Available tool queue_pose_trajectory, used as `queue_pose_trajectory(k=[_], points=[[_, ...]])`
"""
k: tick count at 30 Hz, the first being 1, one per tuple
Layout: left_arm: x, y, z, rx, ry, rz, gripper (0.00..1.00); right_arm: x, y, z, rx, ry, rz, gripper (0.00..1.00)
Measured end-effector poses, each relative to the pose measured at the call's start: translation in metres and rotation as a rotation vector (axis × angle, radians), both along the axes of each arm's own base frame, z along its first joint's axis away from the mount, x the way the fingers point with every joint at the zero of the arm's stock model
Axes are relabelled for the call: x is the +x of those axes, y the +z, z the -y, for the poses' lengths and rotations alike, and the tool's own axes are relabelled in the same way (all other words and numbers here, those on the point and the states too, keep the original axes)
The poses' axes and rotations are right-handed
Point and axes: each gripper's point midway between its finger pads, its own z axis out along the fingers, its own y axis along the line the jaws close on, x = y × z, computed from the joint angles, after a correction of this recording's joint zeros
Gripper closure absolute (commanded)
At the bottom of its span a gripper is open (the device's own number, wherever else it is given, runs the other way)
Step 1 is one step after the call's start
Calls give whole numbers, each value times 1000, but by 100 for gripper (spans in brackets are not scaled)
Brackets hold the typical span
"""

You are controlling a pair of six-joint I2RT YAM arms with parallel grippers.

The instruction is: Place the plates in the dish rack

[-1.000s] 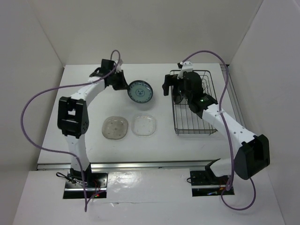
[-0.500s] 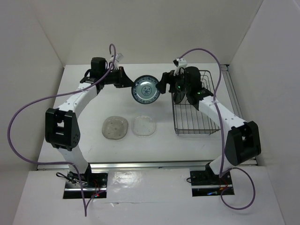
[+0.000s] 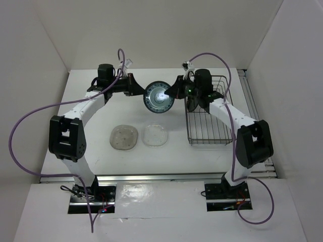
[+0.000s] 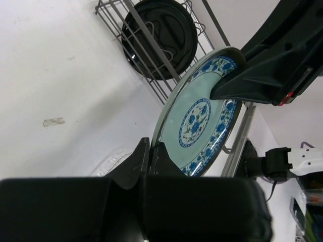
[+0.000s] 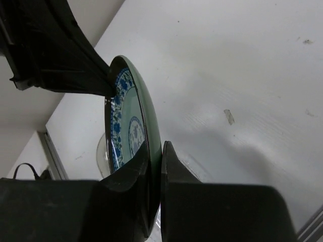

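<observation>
The blue-green patterned plate point(image 3: 159, 97) hangs on edge above the table, between the two arms. My left gripper point(image 3: 143, 92) is shut on its left rim, and my right gripper point(image 3: 175, 91) is shut on the opposite rim. In the left wrist view the plate point(image 4: 202, 121) is pinched at my left gripper point(image 4: 151, 151). In the right wrist view my right gripper point(image 5: 155, 156) clamps the plate's point(image 5: 132, 126) edge. The glossy black plate point(image 3: 193, 103) stands in the dish rack point(image 3: 209, 132). A brownish-grey plate and a clear plate lie flat on the table.
The dish rack stands at the right, close to the right wall. White walls enclose the table on three sides. Purple cables loop over both arms. A small scrap of tape point(image 4: 53, 121) lies on the table.
My right gripper swung left from over the dish rack to the patterned plate and shut on its right rim. My left gripper carried the plate slightly to the right.
</observation>
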Motion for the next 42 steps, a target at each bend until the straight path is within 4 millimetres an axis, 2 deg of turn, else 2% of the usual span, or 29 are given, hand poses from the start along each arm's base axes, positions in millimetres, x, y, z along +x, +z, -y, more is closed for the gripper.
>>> queue_pose_trajectory(k=[1, 2, 3, 4, 5, 6, 8, 10, 14, 18, 21, 23, 25, 30, 35, 42], points=[[0, 1, 0, -3, -4, 3, 98, 1, 1, 1, 5, -6, -9, 99], [1, 1, 0, 1, -1, 11, 72, 1, 1, 1, 9, -12, -21, 99], [2, 2, 0, 6, 3, 18, 57, 2, 3, 2, 14, -15, -24, 99], [4, 1, 0, 12, 18, 16, 35, 3, 5, 2, 15, -16, -23, 99], [6, -1, -2, 21, 31, 11, 6, 6, 6, 4, 6, -31, -13, 99], [7, -3, -4, 30, 51, -5, 0, 9, 7, 8, -9, -55, -9, 99], [13, -7, -10, 58, 110, -35, 0, 17, 9, 18, -55, -117, -5, 99], [19, -11, -18, 98, 172, -58, 0, 29, 16, 39, -110, -208, 13, 99], [33, -6, -37, 207, 311, -71, 0, 43, 42, 111, -225, -460, 72, 99], [44, 9, -49, 284, 417, -42, 0, 32, 83, 185, -330, -742, 158, 99], [42, 5, -54, 329, 443, -53, 0, 19, 107, 217, -365, -862, 205, 99], [39, 1, -55, 347, 447, -70, 0, 17, 112, 232, -385, -914, 217, 99], [37, -2, -56, 356, 449, -83, 0, 17, 108, 241, -411, -943, 208, 99], [35, -3, -57, 362, 449, -92, 0, 24, 72, 252, -489, -966, 140, 99], [35, -3, -57, 363, 448, -93, 0, 35, 35, 252, -550, -946, 71, 99], [34, -3, -56, 358, 441, -94, 0, 41, 10, 251, -588, -928, 28, 99]])
